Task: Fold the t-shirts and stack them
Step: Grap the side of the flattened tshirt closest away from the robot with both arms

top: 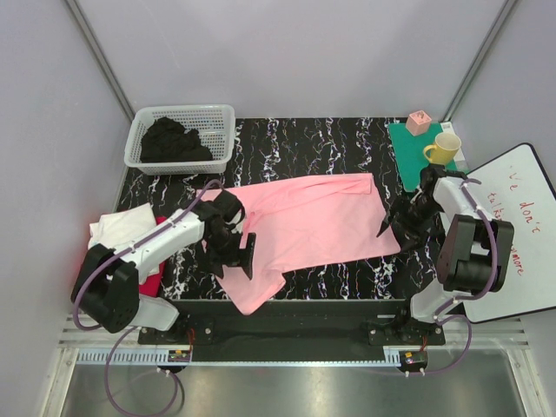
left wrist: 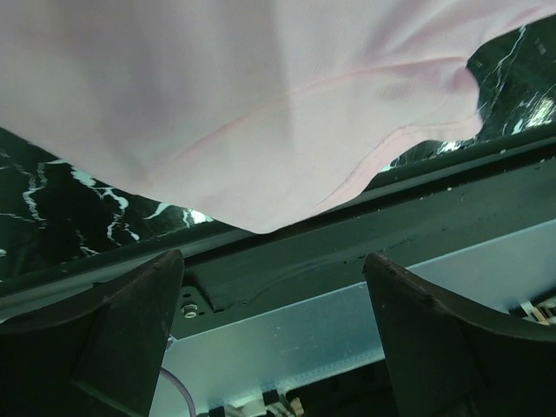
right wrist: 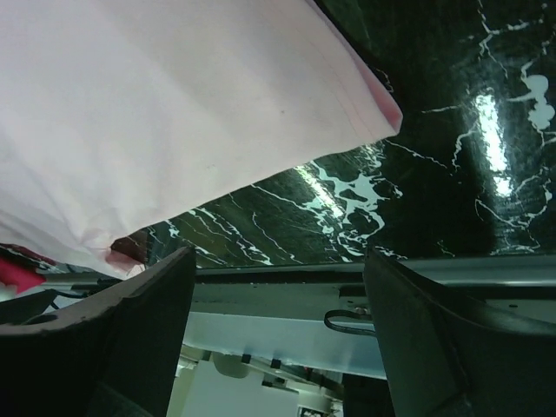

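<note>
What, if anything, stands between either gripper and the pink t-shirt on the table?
Nothing visible does. The pink t-shirt lies spread on the table. The left gripper is open at its near-left part, and the right gripper is open at its right edge. Neither wrist view shows anything lying between them and the cloth.

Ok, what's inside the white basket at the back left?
The white basket holds a heap of black cloth, bunched up. How many pieces, and anything beneath them, is covered.

pink t-shirt (top: 304, 221) soft matt cloth; table (top: 321, 143) glossy black marble-look; basket (top: 219, 130) white lattice plastic
</note>
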Controlling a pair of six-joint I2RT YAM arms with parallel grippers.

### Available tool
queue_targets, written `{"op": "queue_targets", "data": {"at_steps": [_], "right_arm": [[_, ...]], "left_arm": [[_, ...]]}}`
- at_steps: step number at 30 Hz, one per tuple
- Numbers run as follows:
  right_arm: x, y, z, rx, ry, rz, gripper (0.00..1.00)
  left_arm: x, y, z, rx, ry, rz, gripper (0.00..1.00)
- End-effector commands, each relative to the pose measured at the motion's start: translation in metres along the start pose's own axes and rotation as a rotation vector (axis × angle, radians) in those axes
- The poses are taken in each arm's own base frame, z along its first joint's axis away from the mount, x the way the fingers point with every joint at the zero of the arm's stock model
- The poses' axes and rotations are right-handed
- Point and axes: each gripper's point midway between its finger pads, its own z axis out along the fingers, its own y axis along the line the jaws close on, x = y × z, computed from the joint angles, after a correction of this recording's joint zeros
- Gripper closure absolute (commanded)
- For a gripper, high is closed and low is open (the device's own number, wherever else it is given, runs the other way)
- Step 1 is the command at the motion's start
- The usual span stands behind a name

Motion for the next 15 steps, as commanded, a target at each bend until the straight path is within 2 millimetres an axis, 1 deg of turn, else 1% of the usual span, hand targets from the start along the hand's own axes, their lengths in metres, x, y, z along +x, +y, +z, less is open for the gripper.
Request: {"op": "queue_targets", "data": {"at_steps": [1,2,4,7,11,14,15], "right_arm": [[-0.003,-0.012,0.004,0.08,0.002,0.051,0.18],[-0.003,-0.013,0.007,0.087,0.008,0.066,0.18],[-0.003,-0.019,0.015,0.111,0.022,0.083,0.18],[-0.004,-0.03,0.023,0.141,0.019,0.124,0.18],[-0.007,-0.041,0.03,0.149,0.014,0.17,0.2],[-0.013,-0.041,0.037,0.131,0.009,0.186,0.21],[-0.019,-0.04,0.039,0.124,-0.004,0.183,0.21]], "left_arm": [[0.001,-0.015,0.011,0.124,-0.022,0.014,0.09],[-0.001,-0.015,0.014,0.129,-0.031,0.019,0.08],[0.005,-0.012,0.022,0.133,0.003,0.025,0.07],[0.01,-0.009,0.026,0.137,0.013,0.042,0.07],[0.017,-0.011,0.025,0.152,0.02,0.058,0.12],[0.024,-0.008,0.027,0.142,0.051,0.052,0.14],[0.023,-0.007,0.025,0.138,0.046,0.058,0.14]]}}
